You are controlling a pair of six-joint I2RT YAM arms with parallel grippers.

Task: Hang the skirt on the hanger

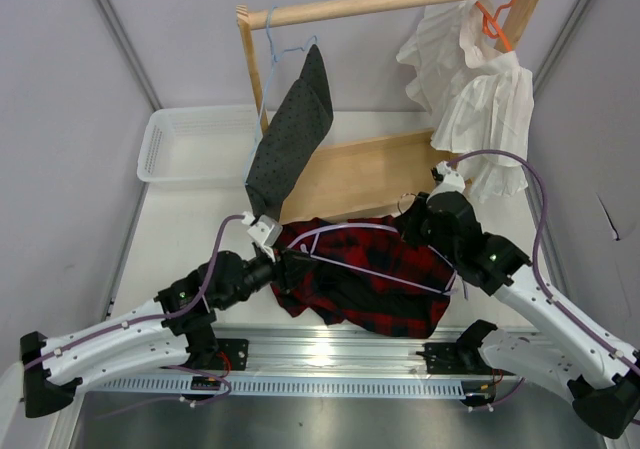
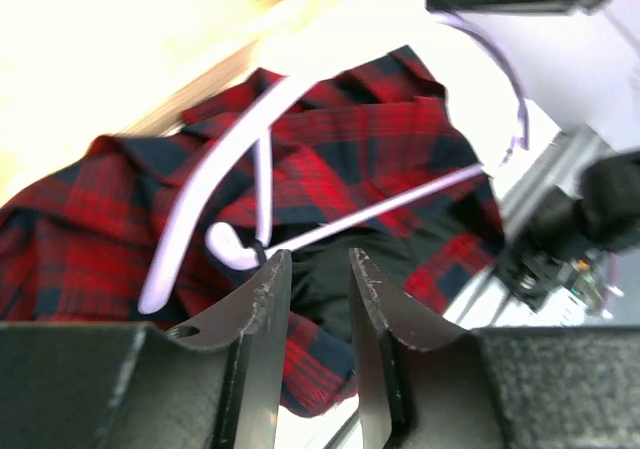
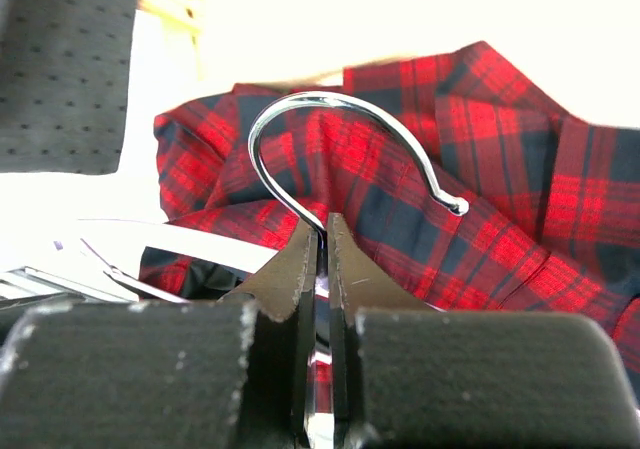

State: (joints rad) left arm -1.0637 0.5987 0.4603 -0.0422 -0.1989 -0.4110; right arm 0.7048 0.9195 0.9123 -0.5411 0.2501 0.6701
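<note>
The red-and-navy plaid skirt [image 1: 370, 284] lies crumpled on the table between the arms, its black lining showing in the left wrist view [image 2: 330, 269]. The pale lilac hanger [image 1: 350, 230] is held in the air above it. My right gripper [image 1: 412, 219] is shut on the hanger's neck, and the silver hook [image 3: 330, 129] curls up just past the fingertips [image 3: 322, 231]. My left gripper [image 1: 293, 260] hovers at the skirt's left edge. Its jaws [image 2: 320, 269] stand apart with nothing between them, close to the hanger's left end [image 2: 225, 244].
A wooden rack [image 1: 390, 4] stands at the back. A dark grey speckled garment [image 1: 290, 134] hangs on it from a light blue hanger, and a white ruffled garment [image 1: 480, 99] from an orange hanger. A white basket [image 1: 190, 144] sits back left.
</note>
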